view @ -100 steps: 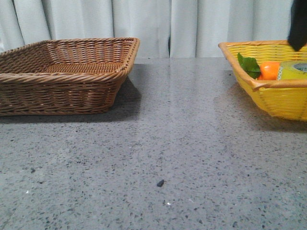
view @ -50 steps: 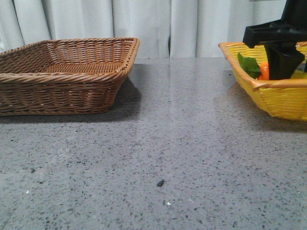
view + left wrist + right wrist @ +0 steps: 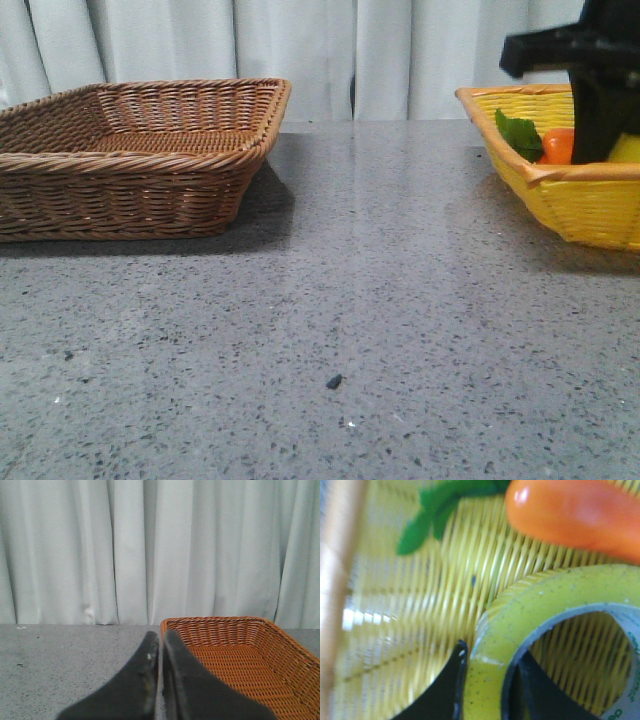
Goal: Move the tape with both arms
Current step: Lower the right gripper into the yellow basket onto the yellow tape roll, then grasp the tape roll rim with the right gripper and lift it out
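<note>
One pincer (image 3: 485, 690) — right — straddles tape (image 3: 545, 605) wall.

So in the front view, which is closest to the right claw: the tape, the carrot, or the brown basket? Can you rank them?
From the right claw:
1. Tape, right at the claw, inside the yellow basket.
2. Carrot, just beside it in the same basket.
3. Brown basket, far across the table on the left.

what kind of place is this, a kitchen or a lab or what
Probably a robot test bench, not a kitchen: a bare speckled grey table, a plain white curtain backdrop, and two wicker baskets set out as props.
</note>
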`<state>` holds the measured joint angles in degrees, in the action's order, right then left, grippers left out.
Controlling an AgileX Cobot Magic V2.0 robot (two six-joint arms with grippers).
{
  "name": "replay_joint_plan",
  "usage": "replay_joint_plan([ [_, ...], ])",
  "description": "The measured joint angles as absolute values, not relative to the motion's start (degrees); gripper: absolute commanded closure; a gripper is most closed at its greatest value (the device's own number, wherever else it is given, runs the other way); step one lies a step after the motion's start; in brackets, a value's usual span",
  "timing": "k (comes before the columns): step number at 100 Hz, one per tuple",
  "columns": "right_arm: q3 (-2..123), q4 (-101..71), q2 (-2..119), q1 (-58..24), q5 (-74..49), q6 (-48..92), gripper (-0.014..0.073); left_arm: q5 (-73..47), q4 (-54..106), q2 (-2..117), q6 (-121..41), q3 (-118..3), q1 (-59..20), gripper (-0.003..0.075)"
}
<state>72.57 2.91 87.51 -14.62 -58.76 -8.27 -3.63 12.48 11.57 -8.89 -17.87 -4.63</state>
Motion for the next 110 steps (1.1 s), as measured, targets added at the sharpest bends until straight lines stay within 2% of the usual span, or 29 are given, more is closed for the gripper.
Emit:
replay_joint_plan([
  [17, 81.7, 3.0, 87.1, -17.1, -63.8, -6.5, 0.0668, -3.6, 12.5, 11.6, -8.9, -17.9, -4.6, 0.0741],
  [40, 92.1, -1.7, 87.0, -26.6, -66.5, -3.2, 0.0668, -3.6, 12.5, 11.6, -8.9, -17.9, -4.6, 0.0741],
  [66, 93.1, -2.7, 91.3, -36.4, -66.7, -2.9, 0.0668, -3.6, 12.5, 11.6, -8.9, -17.9, -4.6, 0.0741],
  [110, 93.1, -2.0, 99.1, -38.3, -64.9, -2.7, 0.0668, -3.6, 12.5, 11.6, -8.9, -17.9, -4.6, 0.0741],
])
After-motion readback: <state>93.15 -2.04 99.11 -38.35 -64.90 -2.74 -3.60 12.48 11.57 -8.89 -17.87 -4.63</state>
